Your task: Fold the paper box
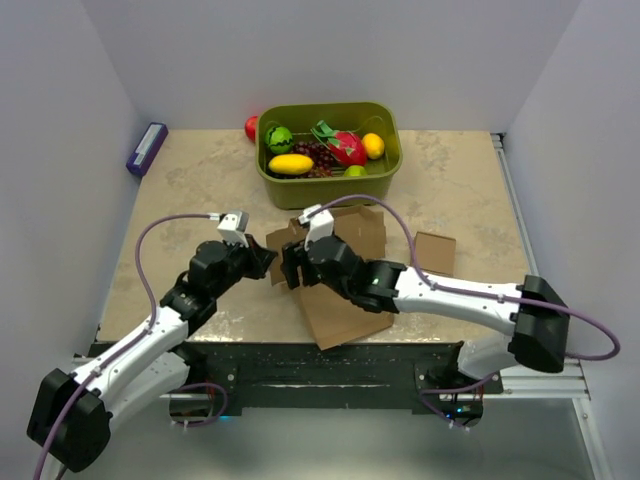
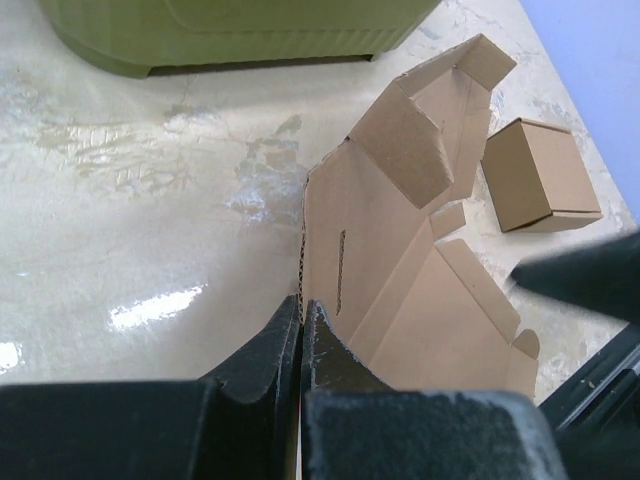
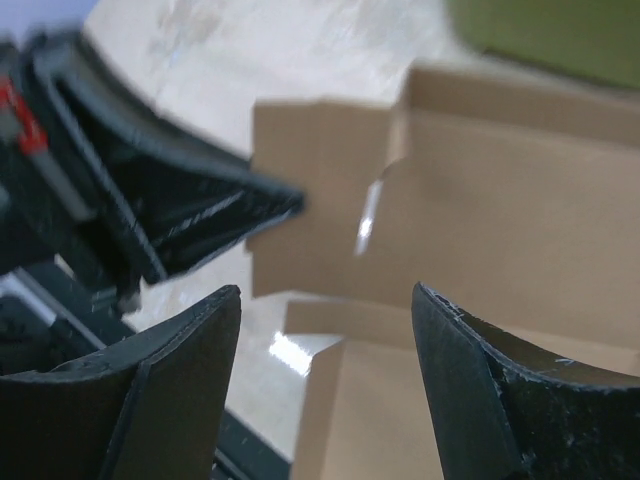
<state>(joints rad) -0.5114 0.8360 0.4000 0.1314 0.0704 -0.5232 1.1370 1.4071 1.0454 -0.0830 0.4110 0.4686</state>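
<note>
Overhead; wrist close-ups of paper box

Brightly, evenly lit from overhead, with soft shadows. White glare streaks on the glossy table. Right wrist view blurred, paper box out of focus.

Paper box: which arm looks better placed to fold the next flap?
Probably the right arm: its jaws stand open and empty, facing the paper box. The left arm has its jaws shut on the box's edge, holding it.
</note>
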